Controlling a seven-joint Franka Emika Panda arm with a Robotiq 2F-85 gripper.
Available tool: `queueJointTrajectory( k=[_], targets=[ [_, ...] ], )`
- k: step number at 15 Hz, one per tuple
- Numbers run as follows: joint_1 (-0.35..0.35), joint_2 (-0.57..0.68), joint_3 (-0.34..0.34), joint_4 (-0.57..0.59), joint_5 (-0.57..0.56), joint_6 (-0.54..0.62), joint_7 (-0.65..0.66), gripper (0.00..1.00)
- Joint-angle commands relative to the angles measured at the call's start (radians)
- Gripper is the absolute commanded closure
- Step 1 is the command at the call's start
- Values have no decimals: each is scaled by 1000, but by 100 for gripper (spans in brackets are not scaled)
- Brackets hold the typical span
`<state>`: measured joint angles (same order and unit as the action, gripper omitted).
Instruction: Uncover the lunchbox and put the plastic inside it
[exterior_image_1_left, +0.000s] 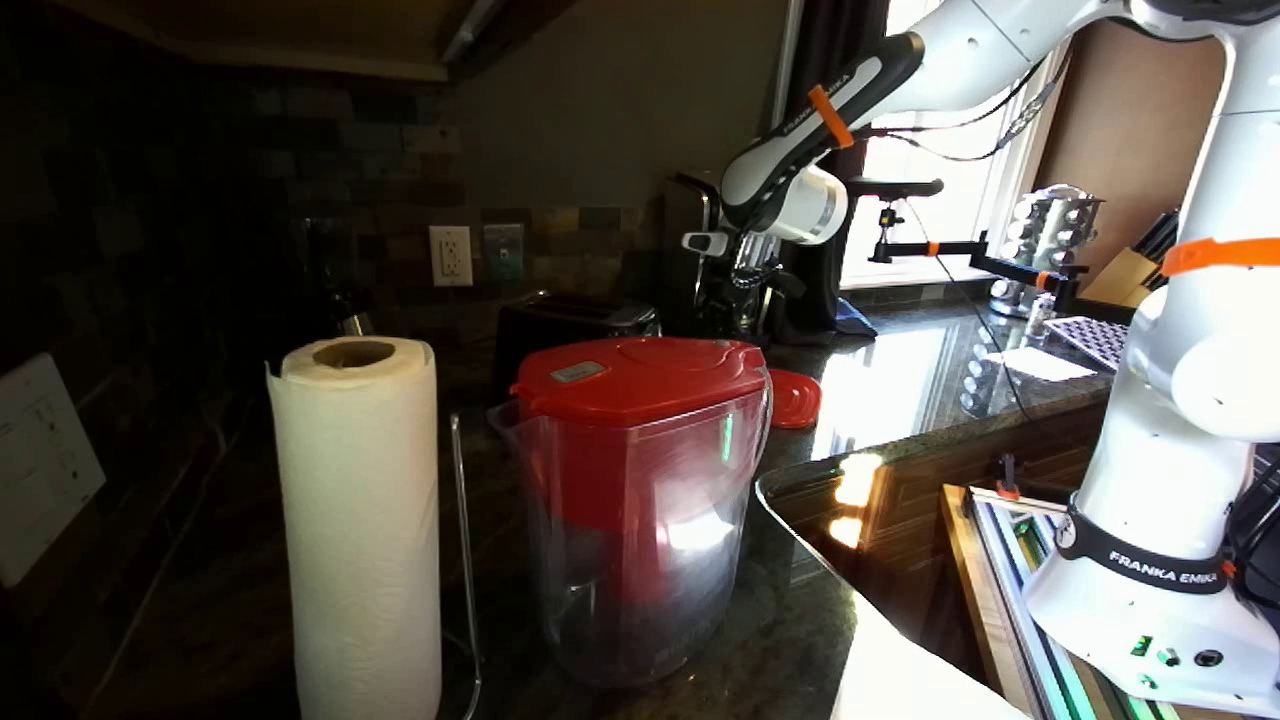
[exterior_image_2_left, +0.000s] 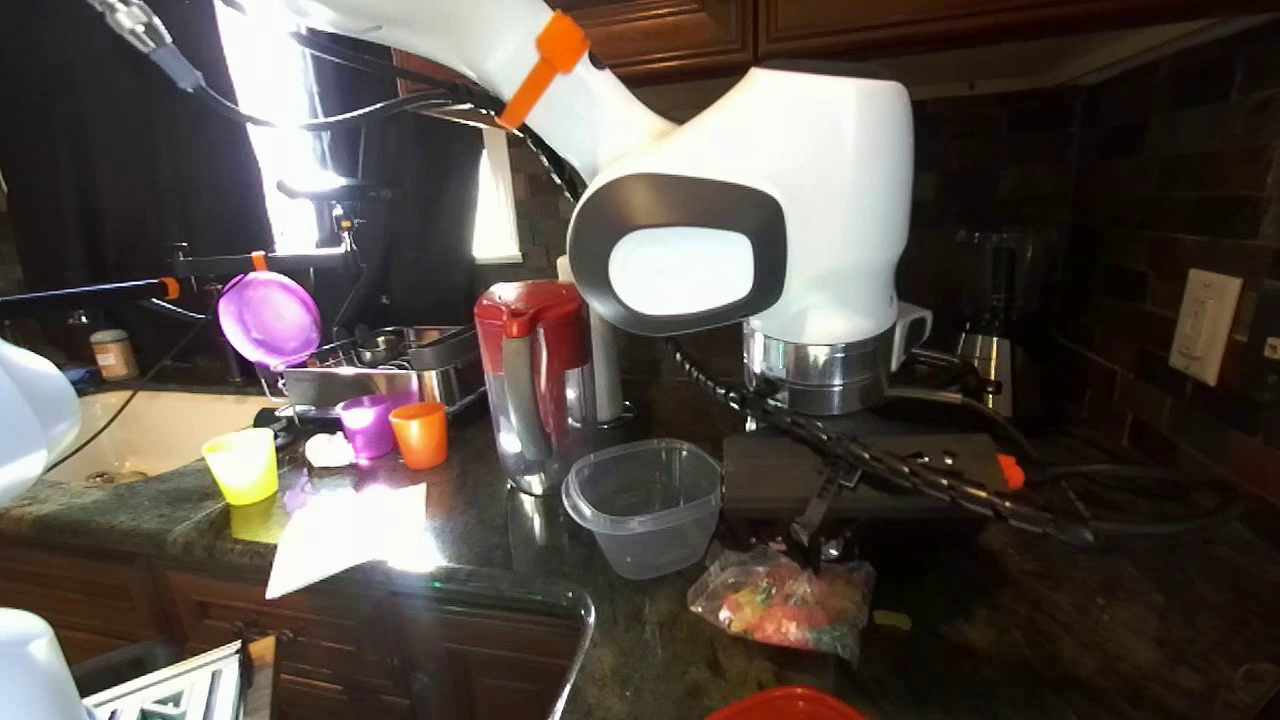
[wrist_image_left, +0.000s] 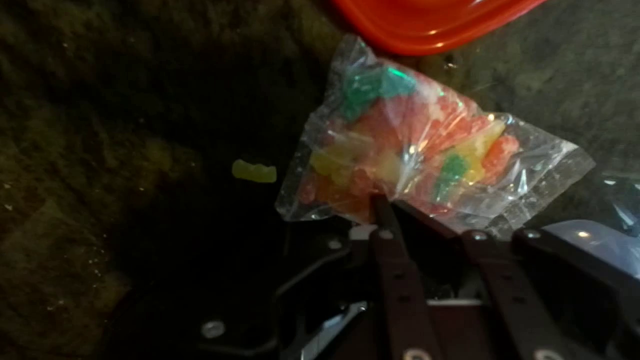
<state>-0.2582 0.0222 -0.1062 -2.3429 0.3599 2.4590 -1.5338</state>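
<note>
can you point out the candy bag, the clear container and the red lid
Candy bag (wrist_image_left: 400, 145): wrist view, middle of its clear plastic.
Clear container (exterior_image_2_left: 655, 548): in an exterior view, near wall below the rim.
Red lid (wrist_image_left: 427, 25): wrist view, its rounded corner.

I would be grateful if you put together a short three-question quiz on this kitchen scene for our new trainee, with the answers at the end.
1. Is the clear container covered or open?
2. What colour is the loose candy lying beside the bag of candies? a) red; b) yellow-green; c) blue.
3. True or false: in an exterior view, the purple cup appears between the yellow cup and the orange cup.

Key:
1. Open: nothing covers its top.
2. b.
3. True.
</note>
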Motion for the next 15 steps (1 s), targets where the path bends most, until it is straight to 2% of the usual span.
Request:
queueJointTrajectory(
  k=[1, 9, 15],
  targets=[
    [24, -53, -34, -13, -31, -100, 20, 99],
    [47, -150, -61, 9, -48, -287, 26, 99],
    [101, -199, -47, 7, -39, -354, 139, 99]
  ],
)
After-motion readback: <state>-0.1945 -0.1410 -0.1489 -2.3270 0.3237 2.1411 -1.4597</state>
